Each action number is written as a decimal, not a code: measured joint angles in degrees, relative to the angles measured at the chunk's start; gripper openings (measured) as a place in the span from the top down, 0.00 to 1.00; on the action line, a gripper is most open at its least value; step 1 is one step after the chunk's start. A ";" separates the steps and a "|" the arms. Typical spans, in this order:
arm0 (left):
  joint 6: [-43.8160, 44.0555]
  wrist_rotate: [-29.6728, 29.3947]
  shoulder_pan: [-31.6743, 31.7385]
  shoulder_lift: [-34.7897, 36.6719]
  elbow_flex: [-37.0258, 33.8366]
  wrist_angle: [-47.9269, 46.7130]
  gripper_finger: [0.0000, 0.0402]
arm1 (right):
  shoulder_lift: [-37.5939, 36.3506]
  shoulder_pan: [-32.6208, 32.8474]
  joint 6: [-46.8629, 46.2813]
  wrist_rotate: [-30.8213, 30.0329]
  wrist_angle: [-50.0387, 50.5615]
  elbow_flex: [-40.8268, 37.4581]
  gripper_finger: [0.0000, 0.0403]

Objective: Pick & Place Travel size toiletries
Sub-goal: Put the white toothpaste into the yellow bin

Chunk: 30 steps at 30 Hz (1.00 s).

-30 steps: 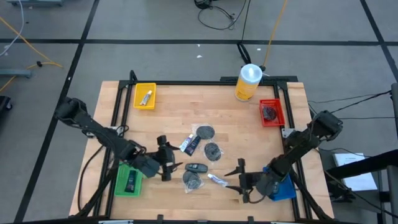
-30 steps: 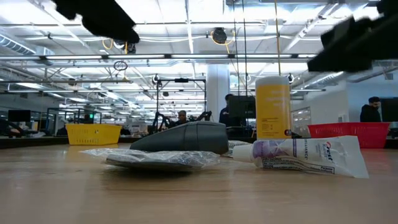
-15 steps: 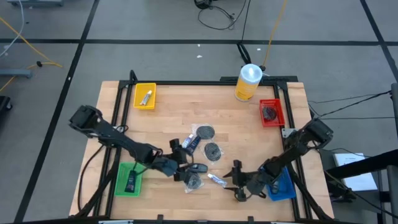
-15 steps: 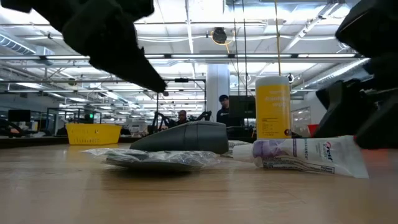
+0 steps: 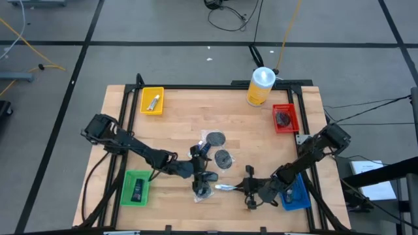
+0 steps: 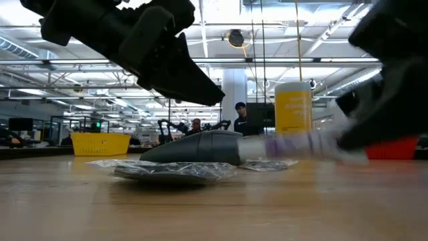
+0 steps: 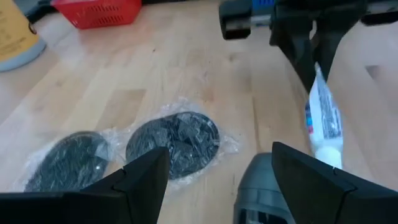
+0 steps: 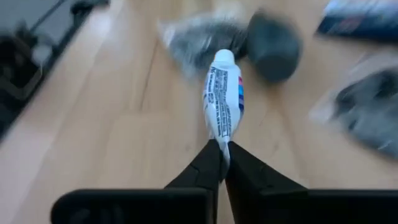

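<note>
Right gripper [image 8: 219, 155]: closed on the flat end of the white tube [image 8: 224, 102]; it is at the front side of the table [image 5: 255, 130], to the right of the grey oblong pack [image 5: 208, 177].
White tube: it is in the right gripper's fingers, its cap end points to the grey oblong pack; in the low view it seems lifted from the wood, but I cannot tell for sure.
Left gripper [image 7: 214, 186]: fingers wide open, nothing between them; it hangs just above the grey oblong pack.
Grey oblong pack: it lies on the table, near the middle of the front half, under the left gripper.
Wrapped discs: one disc [image 5: 202, 190] touches the grey oblong pack at its front side; two more discs [image 5: 223, 158] lie behind the pack, toward the yellow canister [image 5: 260, 86].
Blue-white pack [image 5: 200, 151]: just behind the grey oblong pack, close to the left arm.
Yellow tray [image 5: 152, 100]: far left from the grey oblong pack, at the back; a small tube lies inside.
Green tray [image 5: 135, 188]: left of the grey oblong pack, at the front; a dark pack lies inside.
Red tray [image 5: 285, 118]: right and back from the grey oblong pack; a dark disc lies inside.
Blue tray [image 5: 297, 194]: right of the grey oblong pack, under the right arm.
</note>
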State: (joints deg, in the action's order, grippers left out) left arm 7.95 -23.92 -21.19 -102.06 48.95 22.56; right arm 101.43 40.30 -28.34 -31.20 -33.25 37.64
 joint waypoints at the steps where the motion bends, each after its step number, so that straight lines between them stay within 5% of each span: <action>1: -0.86 0.00 0.00 0.09 0.00 0.27 0.32 | -0.96 0.27 0.58 -1.76 0.07 0.01 0.97; 9: -9.23 -0.09 -1.70 0.44 -0.08 8.50 0.32 | -4.56 2.87 18.11 -16.56 -7.68 -0.16 0.99; 19: -15.10 0.59 -2.10 0.44 0.02 16.08 0.32 | -4.68 3.68 47.45 -9.63 -34.30 0.01 1.00; 24: -16.03 2.04 -2.21 0.44 0.02 16.54 0.32 | -5.35 4.82 50.60 -13.81 -34.00 0.01 1.00; 30: -16.63 10.48 -2.21 0.44 0.00 26.80 0.32 | -5.38 2.38 51.30 -13.17 -35.70 0.01 1.00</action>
State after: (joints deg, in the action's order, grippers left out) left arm -8.68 -13.44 -23.40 -101.62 48.95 49.36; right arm 96.05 42.68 22.95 -44.38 -68.95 37.65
